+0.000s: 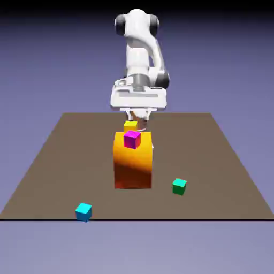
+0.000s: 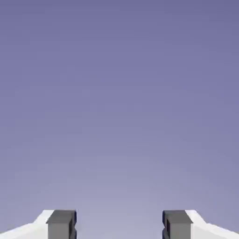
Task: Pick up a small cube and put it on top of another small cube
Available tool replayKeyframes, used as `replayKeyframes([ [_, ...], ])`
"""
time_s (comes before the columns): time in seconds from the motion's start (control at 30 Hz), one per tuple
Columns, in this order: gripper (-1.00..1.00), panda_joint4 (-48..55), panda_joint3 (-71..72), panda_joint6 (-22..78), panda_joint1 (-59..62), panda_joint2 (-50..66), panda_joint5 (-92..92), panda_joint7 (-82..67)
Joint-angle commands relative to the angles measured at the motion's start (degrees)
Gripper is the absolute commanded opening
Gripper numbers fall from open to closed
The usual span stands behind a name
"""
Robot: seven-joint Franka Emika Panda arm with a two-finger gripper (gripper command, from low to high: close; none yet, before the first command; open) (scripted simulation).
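Approach stage of a cube-stacking task, nothing grasped yet.

Fingers [image 2: 119, 225] stand wide apart and empty, high behind the tall orange block [image 1: 133, 160] that carries the magenta cube [image 1: 131, 139]. The small cube [image 1: 83, 212], cyan, lies at the worktop's [image 1: 48, 160] near left edge; the green cube [image 1: 179, 186] sits to the right. Next, presumably, comes a long reach down to the cyan cube. Only the exterior view shows cubes; the hand view shows bare backdrop between the tips.

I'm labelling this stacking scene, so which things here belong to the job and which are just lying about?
Part of the job:
cyan cube, the one to pick up
gripper, open and empty
green cube or magenta cube, possible bases

Just lying about:
tall orange block
yellow cube
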State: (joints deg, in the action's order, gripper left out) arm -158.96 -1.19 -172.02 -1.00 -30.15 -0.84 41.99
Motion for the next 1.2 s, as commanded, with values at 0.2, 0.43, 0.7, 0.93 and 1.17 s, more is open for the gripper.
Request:
replayKeyframes([
  [0.2,0.00,11.82,-6.88,11.56,-1.81,14.54,-4.91,-2.73],
  [0.43,0.00,23.64,-13.76,23.13,-3.61,29.07,-9.82,-5.46],
  [0.7,0.00,37.15,-21.63,36.34,-5.68,45.69,-15.43,-8.59],
  [0.93,0.00,48.97,-28.51,47.90,-7.48,60.22,-20.34,-11.32],
  [1.17,0.00,60.45,-35.20,59.14,-9.24,74.35,-25.11,-13.97],
])
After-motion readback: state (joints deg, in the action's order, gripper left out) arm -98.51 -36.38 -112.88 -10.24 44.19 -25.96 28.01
